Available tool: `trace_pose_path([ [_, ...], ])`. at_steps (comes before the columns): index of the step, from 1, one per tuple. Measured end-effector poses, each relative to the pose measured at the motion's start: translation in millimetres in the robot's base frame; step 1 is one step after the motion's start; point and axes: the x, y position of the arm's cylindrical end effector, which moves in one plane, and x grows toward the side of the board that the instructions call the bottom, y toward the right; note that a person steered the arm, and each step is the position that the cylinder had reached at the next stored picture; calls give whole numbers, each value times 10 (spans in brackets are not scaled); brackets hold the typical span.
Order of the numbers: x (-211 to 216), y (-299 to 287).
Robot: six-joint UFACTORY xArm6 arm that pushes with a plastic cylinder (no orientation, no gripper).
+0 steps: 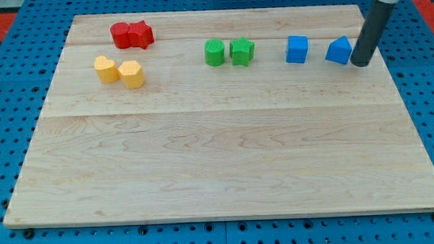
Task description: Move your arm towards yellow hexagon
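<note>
My tip (361, 62) is resting near the table (226, 172) edge at 3 o'clock, touching the blue triangular block (338, 50); the rod has no gripper and is holding nothing. Yellow hexagon (131, 73) is sitting far off at 9 o'clock, beside the yellow heart-shaped block (106, 69), long axis indeterminate. Open board is lying toward 6 o'clock.

pale wooden board (226, 165), blue perforated base (14, 107)

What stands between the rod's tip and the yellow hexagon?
My tip is at the view's right, touching the blue block. The blue cube and both green blocks line the straight path to the yellow hexagon.
</note>
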Motion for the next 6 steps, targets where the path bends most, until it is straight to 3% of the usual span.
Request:
trace_pose_path([
  [1,-100,0],
  [2,175,-72],
  [3,306,-503],
  [6,642,-3149],
])
